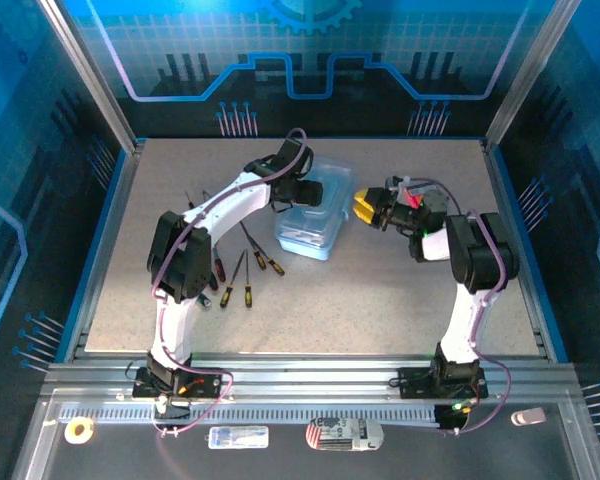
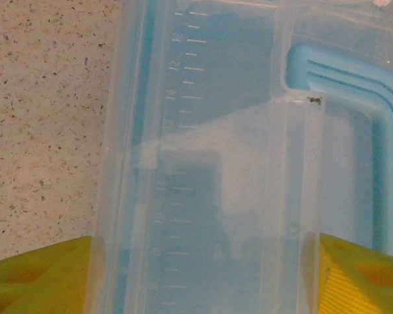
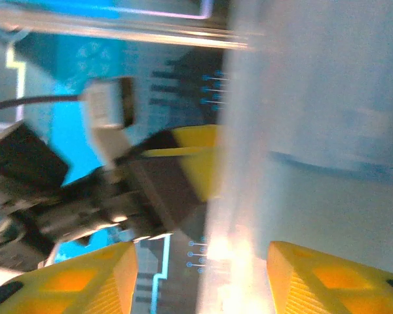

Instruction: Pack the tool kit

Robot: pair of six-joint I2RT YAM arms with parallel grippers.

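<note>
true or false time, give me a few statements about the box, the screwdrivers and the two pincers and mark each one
1. The screwdrivers lie on the table, left of the box. True.
2. The box is red and opaque. False: it is translucent pale blue.
3. The left pincer straddles part of the box. True.
4. The right pincer hangs over the screwdrivers. False: it is at the box's right side, across the box from them.
</note>
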